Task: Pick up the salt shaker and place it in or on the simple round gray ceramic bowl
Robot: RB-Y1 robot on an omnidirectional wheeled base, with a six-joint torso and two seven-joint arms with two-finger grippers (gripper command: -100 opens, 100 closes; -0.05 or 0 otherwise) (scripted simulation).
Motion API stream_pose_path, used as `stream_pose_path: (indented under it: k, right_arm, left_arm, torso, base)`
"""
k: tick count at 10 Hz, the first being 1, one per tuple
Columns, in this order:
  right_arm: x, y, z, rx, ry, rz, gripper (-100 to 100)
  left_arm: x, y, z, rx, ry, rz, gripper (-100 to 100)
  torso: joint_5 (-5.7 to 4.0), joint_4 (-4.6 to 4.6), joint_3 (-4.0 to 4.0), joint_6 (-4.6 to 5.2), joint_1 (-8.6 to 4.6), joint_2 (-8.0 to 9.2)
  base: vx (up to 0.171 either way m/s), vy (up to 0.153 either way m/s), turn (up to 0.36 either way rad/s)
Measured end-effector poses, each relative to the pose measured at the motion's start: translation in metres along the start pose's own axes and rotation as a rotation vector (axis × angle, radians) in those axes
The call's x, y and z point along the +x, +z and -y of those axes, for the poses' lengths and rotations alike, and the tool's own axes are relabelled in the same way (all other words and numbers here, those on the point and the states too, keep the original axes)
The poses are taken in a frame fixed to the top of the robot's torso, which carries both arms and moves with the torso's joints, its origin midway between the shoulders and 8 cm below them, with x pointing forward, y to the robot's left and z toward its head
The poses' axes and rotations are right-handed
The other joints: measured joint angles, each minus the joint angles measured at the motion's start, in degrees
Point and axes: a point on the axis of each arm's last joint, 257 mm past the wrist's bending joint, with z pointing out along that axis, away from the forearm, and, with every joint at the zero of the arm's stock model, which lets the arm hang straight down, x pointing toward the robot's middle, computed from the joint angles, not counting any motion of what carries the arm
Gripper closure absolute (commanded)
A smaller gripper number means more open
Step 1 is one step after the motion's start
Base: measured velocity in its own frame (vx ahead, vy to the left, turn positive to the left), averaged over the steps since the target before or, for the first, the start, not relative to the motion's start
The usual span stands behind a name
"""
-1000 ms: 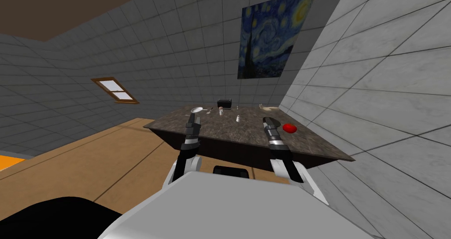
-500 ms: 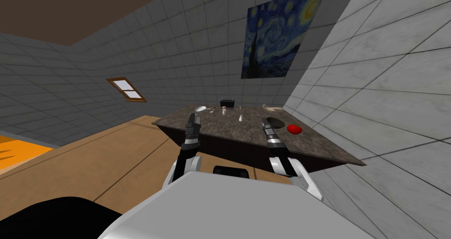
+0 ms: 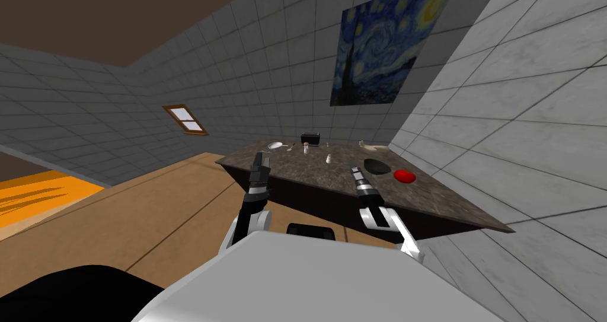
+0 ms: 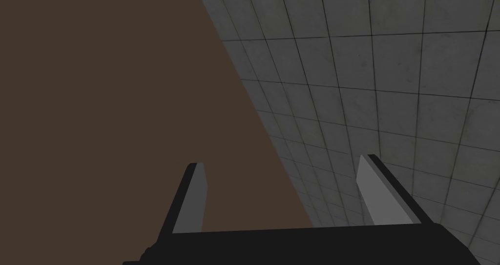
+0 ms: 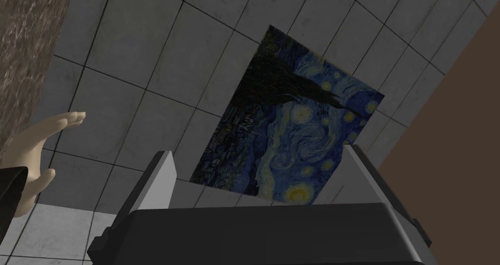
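R gripper point(image 5: 258, 150) is seen w/ blades spread well apart, nothing held btwn them. It's raised over the near edge of the table point(image 3: 320, 171), tips aimed up at the painting point(image 5: 293, 130) on the tiled wall. Beyond it, a beige thing point(image 5: 39, 145) is caught lying on the tabletop close to that wall. L gripper point(image 4: 282, 160) is likewise held wide open & empty, raised at the table's near L corner.

Further out on the dark marbled top, the salt shaker point(image 3: 328, 157), small & white, is stood upright mid-table. It's beyond both grippers and btwn them, nearer the R one, touched by neither. The bowl point(image 3: 377, 166), dark grey & round, is set to the shaker's R, near but apart, just beyond the R gripper. A red round thing point(image 3: 405, 175) is placed just beside the bowl on its R. A second shaker point(image 3: 306, 149), brownish on top, is stood near the salt shaker, behind & L of it. At the far edge a black toaster point(image 3: 310, 138) is parked. L of it a pale dish point(image 3: 274, 145) & a small utensil point(image 3: 289, 147) are laid.
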Motion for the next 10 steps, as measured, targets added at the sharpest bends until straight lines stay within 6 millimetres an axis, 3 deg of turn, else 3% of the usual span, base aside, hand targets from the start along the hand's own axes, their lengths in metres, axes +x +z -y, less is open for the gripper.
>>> stream_pose_path:
  k: [10]
  right_arm:
    - [0.011,0.023,0.082,0.195,-0.241,-0.042,-100]
  left_arm:
    - [0.000,0.000,0.000,0.000,0.000,0.000,0]
  torso:
    - [0.00,-0.02,-0.04,0.01,-0.02,-0.08]
  base:
    - [-0.021,0.033,0.106]
